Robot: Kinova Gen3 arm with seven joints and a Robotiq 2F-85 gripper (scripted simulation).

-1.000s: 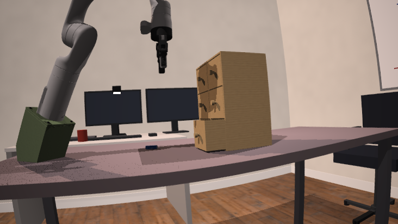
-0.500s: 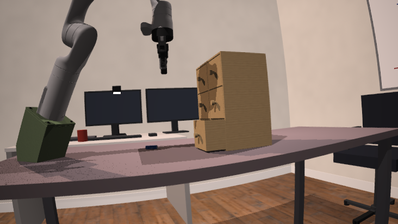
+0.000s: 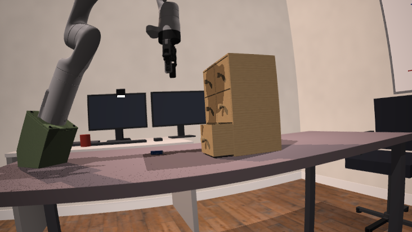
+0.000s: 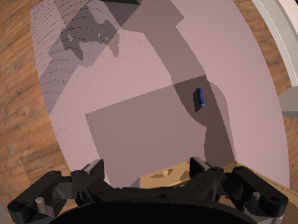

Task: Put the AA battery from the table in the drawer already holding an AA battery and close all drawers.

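A robot gripper hangs high in the air, pointing straight down, its fingers spread fully apart and holding nothing. Well below it, a small blue AA battery lies flat on the mauve table; in the exterior view its long axis runs left to right. In the wrist view the battery sits ahead of the fingers, slightly right. Just right of the battery stands a small wooden chest, its bottom drawer protruding a long way. The arm's green base sits far left.
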